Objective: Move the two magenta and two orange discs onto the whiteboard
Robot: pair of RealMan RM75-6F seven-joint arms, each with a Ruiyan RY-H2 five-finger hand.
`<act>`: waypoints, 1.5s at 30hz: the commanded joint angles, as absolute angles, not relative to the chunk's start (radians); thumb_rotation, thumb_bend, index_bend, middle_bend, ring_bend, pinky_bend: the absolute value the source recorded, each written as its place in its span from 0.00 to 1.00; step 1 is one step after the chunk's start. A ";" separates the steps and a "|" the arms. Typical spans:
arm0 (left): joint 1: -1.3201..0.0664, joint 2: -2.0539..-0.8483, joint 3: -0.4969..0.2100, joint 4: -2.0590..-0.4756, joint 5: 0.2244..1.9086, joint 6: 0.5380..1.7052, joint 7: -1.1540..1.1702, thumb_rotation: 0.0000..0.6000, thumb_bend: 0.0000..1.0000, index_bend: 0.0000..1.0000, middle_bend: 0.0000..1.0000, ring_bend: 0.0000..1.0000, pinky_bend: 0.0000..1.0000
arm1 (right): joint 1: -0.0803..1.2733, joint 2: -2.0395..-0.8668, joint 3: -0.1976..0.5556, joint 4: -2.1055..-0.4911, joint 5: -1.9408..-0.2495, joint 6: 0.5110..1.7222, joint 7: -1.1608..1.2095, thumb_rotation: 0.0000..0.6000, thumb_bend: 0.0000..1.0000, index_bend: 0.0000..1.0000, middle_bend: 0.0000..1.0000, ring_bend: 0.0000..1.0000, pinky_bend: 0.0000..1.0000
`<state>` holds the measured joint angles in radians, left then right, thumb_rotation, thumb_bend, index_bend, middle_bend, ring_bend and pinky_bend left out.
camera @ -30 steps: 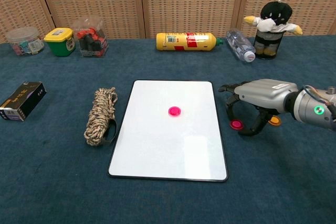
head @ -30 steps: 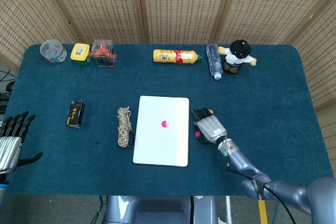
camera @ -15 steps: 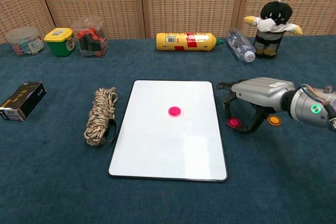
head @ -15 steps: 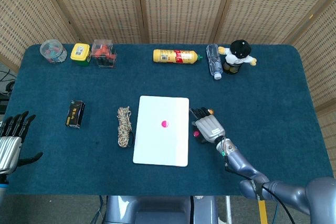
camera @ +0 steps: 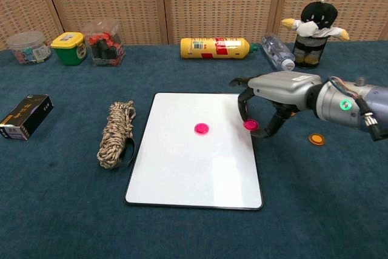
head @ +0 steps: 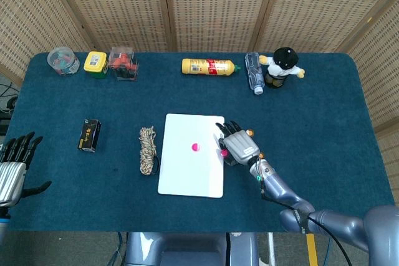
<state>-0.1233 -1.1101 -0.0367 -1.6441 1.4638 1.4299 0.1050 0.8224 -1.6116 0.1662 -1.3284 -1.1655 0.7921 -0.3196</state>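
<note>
Across the blue desk (camera: 54,198) our right hand (camera: 267,92) has swung left, pinching the second magenta disc (camera: 250,125) over the whiteboard (camera: 194,174) edge, first magenta disc (camera: 201,128) placed, two visible orange discs (camera: 316,139) waiting.

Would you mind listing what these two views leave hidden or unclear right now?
- Second orange disc: the chest view shows only part of it behind the right hand.
- Magenta disc at the whiteboard edge: visible between the right hand's fingertips; grip unclear.
- Left hand: cut by head-view edge, absent from the chest view.
</note>
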 commanded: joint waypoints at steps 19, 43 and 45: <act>-0.123 -1.101 -0.037 -1.642 1.459 1.423 0.075 1.00 0.00 0.00 0.00 0.00 0.00 | 0.971 -1.747 0.208 -1.205 -0.901 0.718 -0.491 1.00 0.40 0.58 0.00 0.00 0.00; -0.123 -1.101 -0.036 -1.644 1.459 1.422 0.078 1.00 0.00 0.00 0.00 0.00 0.00 | 0.931 -1.642 0.217 -1.135 -0.874 0.741 -0.392 1.00 0.34 0.31 0.00 0.00 0.00; -0.123 -1.101 -0.036 -1.645 1.458 1.421 0.079 1.00 0.00 0.00 0.00 0.00 0.00 | 0.927 -1.645 0.213 -1.109 -0.866 0.729 -0.385 1.00 0.34 0.34 0.00 0.00 0.00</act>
